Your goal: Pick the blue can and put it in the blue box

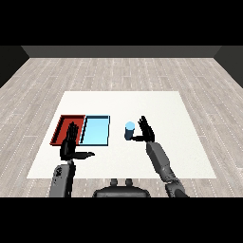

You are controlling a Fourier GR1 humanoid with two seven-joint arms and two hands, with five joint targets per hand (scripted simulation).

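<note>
Left hand point(71, 144) sits nearest, at the near-left of the white table point(156, 107), grey forearm coming up from the lower-left corner. Fingers straight and pointing away, thumb stuck out to the right, holding nothing. Fingers overlap the near edge of the red tray point(64, 124) in this view; can't tell if they touch it or hover above.

Right hand point(147, 131) is further in, near table centre, forearm angling in from the lower right. Fingers released and spread upward, thumb reaching left toward the blue can point(129, 131). Palm is just right of the can, not wrapped round it; can't tell if the thumb tip makes contact.

Can stands upright on the table, just right of the blue tray point(96, 130), outside it. Blue tray lies right beside the red one, sharing a long edge, red on the left. Both trays hold nothing
</note>
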